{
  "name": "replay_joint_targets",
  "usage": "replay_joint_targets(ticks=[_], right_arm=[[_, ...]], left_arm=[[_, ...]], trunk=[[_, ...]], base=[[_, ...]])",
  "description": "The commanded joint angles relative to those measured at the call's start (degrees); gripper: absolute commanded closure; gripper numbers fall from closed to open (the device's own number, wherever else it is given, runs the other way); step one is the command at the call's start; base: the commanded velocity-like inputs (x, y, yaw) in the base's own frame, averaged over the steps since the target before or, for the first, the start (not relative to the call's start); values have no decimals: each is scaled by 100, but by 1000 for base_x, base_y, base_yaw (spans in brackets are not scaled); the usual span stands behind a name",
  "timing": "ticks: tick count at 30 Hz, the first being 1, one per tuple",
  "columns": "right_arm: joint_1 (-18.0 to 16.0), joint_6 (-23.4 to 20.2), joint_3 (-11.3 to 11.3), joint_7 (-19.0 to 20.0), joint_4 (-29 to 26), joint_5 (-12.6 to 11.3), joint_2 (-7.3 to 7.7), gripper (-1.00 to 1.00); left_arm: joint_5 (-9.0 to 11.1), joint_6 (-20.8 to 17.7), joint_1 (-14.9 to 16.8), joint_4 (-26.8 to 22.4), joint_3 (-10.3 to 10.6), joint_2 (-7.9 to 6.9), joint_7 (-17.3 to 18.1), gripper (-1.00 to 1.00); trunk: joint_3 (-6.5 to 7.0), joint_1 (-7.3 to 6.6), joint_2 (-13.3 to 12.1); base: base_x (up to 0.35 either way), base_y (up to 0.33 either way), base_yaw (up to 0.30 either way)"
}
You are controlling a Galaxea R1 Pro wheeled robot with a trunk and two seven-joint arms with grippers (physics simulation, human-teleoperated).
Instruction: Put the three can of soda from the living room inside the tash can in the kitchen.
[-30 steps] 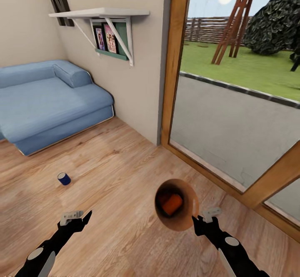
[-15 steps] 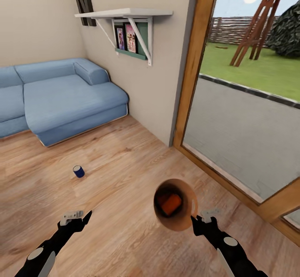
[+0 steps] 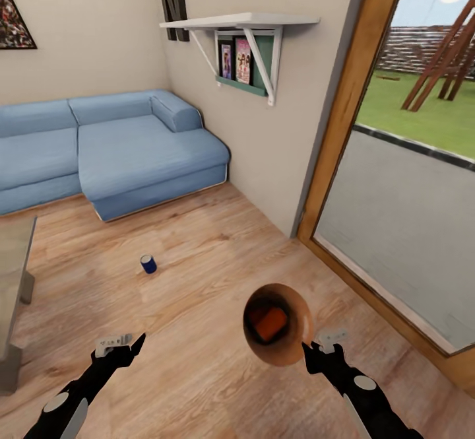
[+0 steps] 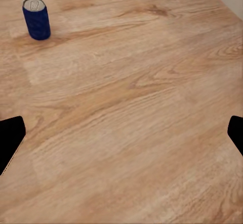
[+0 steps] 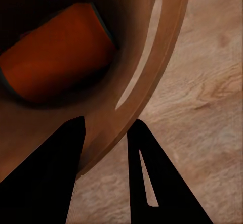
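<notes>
**Right pincer clamped on bin rim; blue can apart on floor**

Right pincer (image 3: 315,348) pinches the rim of the round tapered wood-brown trash bin (image 3: 300,333), one finger inside the wall and one outside. A bright orange soda can (image 3: 271,322) lies on its side in the bin's dark interior. Left pincer (image 3: 120,345) is spread wide and holds nothing. The dark blue soda can with pale top (image 3: 149,264) stands upright on the wooden plank floor (image 3: 198,241), well apart from the left pincer, towards the light-blue corner sofa (image 3: 119,148).
</notes>
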State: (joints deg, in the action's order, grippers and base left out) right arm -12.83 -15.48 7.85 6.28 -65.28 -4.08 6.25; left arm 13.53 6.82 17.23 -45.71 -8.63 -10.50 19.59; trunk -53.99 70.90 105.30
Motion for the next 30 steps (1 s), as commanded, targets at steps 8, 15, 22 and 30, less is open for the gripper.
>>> replay_joint_targets(ticks=[8,15,22,30], right_arm=[[-2,1,5,16,5,-32,-4,100],[-2,1,72,14,45,-32,-1,100],[-2,1,116,14,57,-32,-1,100],[-2,1,127,14,59,-32,-1,100]], left_arm=[[0,-12,0,9,0,0,0,-100],[7,-11,7,255,-6,-4,-7,-100],[9,-14,9,303,-7,-4,-8,-100],[17,-14,9,308,-28,-4,-9,-100]], trunk=[[7,0,0],[8,0,0],[9,0,0],[9,0,0]], base=[[289,-77,218],[313,-88,33],[314,-75,3],[316,-13,0]])
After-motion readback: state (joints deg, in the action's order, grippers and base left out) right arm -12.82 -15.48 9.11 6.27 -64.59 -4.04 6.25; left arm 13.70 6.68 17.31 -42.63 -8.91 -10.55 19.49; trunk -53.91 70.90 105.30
